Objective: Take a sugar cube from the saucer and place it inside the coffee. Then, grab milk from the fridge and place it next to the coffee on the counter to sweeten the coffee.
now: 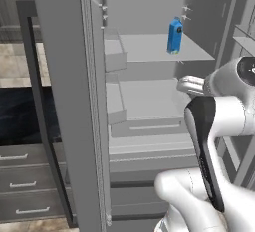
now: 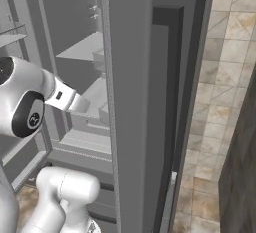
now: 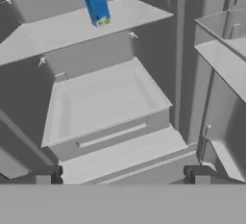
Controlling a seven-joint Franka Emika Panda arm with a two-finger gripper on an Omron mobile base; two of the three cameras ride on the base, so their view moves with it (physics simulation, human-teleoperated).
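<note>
Pincer [image 3: 123, 174] stands wide open with nothing between its fingertips [image 3: 201, 175], pointing into the open fridge [image 1: 149, 101] above a grey drawer [image 3: 105, 107]. Milk [image 1: 175, 36] stands upright on a shelf [image 1: 159, 49] at twelve o'clock from the pincer, well apart. At nine o'clock sits the black counter [image 1: 20, 114].

The fridge [image 1: 69, 101] is showing a smooth, matt light-grey finish like painted metal or plastic, its inner shelves and drawers looking the same; the milk [image 1: 175, 36] is reading as a smooth bright-blue carton with a slight sheen; the counter [image 1: 22, 114] is appearing as glossy black marble with faint white veins; the drawers [image 1: 25, 186] beneath are wearing matt dark grey fronts with silvery metallic handles.
</note>
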